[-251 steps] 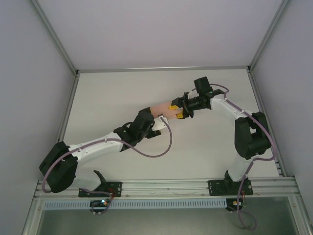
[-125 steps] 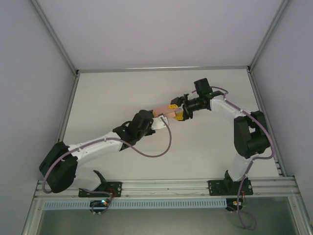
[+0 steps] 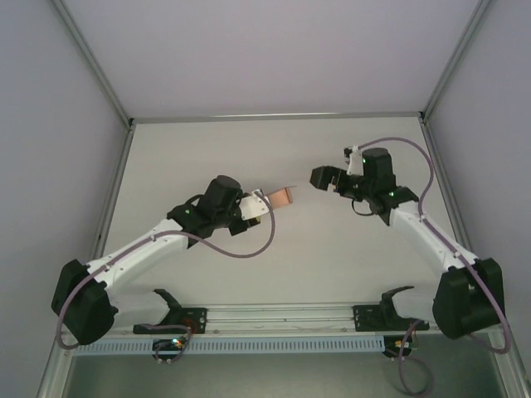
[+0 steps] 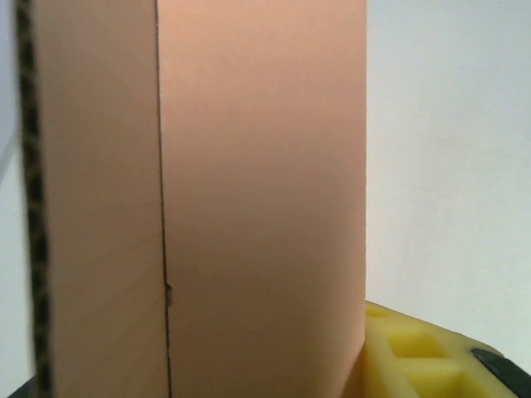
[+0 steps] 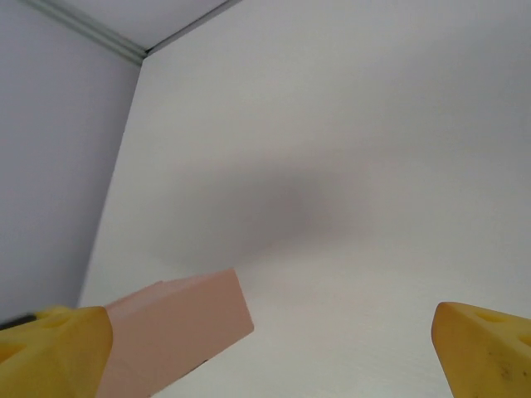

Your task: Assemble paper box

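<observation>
Left of centre in the top view, the left gripper (image 3: 265,203) is clamped on one end of the pink box (image 3: 284,197), over the white table (image 3: 332,249). Just beyond, right of centre, the right gripper (image 3: 320,177) gapes wide and empty, its yellow fingertips (image 5: 58,348) clear of the box.

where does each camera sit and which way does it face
Top external: above, behind the bases, looking down at the table; both arms, left hand holding the paper box, right hand open.
Left wrist: on the left arm, close on the box; one yellow finger.
Right wrist: on the right arm, looking across the table; both yellow fingertips.
All three share the box.
</observation>
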